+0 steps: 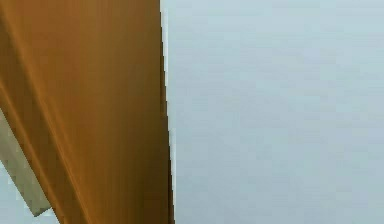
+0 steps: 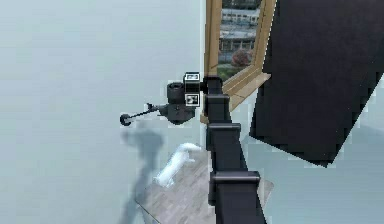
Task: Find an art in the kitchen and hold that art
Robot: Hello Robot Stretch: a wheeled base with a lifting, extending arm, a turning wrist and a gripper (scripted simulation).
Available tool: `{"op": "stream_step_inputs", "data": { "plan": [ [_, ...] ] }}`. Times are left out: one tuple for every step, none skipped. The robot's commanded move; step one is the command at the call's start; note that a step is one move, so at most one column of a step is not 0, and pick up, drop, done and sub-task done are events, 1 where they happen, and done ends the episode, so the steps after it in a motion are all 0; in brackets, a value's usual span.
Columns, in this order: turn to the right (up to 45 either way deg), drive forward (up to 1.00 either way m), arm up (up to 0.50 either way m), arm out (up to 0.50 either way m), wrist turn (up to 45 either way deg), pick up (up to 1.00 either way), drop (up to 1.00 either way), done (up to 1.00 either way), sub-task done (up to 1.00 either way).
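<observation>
A small white thing [image 2: 178,163], lumpy and of no clear form, lies low on a small wooden tabletop [image 2: 165,207] just beside the arm [image 2: 228,160]. You cannot tell if it is the art. The gripper [image 2: 135,117] is above it and holds nothing, since only the pale wall [image 2: 70,60] is behind its far end. How its fingers are set you cannot tell. Two white squares [image 2: 190,86] carry black marks. Beyond the arm are a wood-framed window [image 2: 213,50] and a dark panel [image 2: 320,80]. In the forward view, a brown wooden board [image 1: 100,110] stands very near, next to a grey-blue surface [image 1: 280,110].
</observation>
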Motion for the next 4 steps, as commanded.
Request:
{"op": "stream_step_inputs", "data": {
  "plan": [
    [0.0,0.00,0.00,0.00,3.0,0.00,0.00,0.00,0.00],
    [0.0,0.00,-0.30,0.00,0.0,0.00,0.00,0.00,0.00],
    [0.0,0.00,0.00,0.00,0.0,1.00,0.00,0.00,0.00],
    [0.0,0.00,0.10,0.00,0.0,0.00,0.00,0.00,0.00]
  ]
}}
